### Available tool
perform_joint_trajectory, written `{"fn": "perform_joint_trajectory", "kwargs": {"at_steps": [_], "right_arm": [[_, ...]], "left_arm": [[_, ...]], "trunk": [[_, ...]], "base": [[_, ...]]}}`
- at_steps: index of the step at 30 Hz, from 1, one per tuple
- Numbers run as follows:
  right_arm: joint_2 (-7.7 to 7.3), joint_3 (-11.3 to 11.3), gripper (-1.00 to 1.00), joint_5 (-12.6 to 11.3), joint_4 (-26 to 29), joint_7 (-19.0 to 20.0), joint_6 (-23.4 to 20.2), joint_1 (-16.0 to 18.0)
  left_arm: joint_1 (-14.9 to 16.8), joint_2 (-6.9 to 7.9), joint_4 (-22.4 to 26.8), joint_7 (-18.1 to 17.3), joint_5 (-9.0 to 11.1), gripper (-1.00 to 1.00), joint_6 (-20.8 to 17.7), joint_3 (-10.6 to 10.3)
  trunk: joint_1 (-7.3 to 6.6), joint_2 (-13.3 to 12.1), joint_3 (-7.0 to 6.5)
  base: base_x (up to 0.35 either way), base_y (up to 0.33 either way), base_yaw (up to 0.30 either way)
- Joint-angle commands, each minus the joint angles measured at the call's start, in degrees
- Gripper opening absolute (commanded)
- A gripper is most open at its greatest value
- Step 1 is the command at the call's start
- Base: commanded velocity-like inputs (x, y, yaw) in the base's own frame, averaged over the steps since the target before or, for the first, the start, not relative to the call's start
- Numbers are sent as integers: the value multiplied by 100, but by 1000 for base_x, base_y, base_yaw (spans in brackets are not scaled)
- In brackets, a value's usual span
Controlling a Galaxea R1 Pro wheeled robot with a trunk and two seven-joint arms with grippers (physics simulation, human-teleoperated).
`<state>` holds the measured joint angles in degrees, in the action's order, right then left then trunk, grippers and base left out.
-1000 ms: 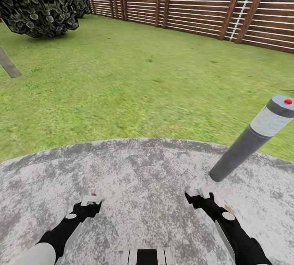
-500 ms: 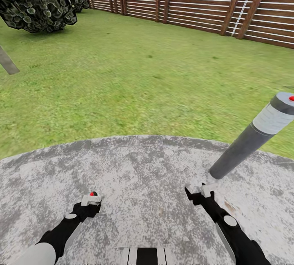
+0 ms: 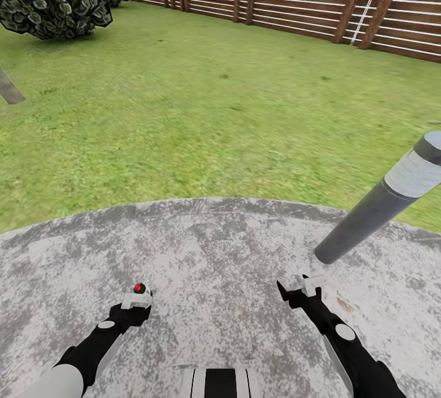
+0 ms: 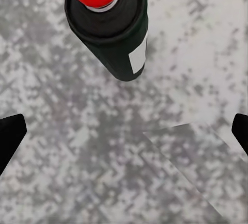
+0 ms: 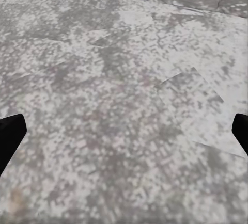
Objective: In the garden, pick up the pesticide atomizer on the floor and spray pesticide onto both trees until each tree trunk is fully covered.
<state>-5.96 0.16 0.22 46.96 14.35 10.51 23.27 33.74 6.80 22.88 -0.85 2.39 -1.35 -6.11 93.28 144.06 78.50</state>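
left tool [image 3: 136, 300]: jaws spread wide, holding nothing | pesticide atomizer [image 4: 108, 20]: upright on the grey paving slab [image 3: 214, 257] just ahead of the left tool | right tool [image 3: 300, 288]: jaws spread wide, holding nothing | grey bollard [image 3: 380, 202]: right

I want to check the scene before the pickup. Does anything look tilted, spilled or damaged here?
Nothing looks spilled or damaged. The grey post leans in the head view, perhaps only from the camera's angle. The atomizer, black with a red top, sits on the grey paving under the open left gripper, not yet grasped.
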Motion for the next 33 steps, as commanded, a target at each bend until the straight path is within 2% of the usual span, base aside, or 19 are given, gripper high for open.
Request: {"fn": "perform_joint_trajectory", "kwargs": {"at_steps": [1,21,33], "right_arm": [[-2,1,100,1,-3,15,16,2],[-2,1,100,-2,4,15,12,2],[-2,1,100,-4,12,15,6,2]], "left_arm": [[1,5,6,-3,25,100,-11,-28],[1,-12,6,6,25,100,-6,-6],[1,-12,6,-2,25,100,-6,-13]], "trunk": [[-1,1,4],[-1,1,4],[-1,1,4]], "base": [[0,0,0],[71,9,0],[9,0,0]]}}
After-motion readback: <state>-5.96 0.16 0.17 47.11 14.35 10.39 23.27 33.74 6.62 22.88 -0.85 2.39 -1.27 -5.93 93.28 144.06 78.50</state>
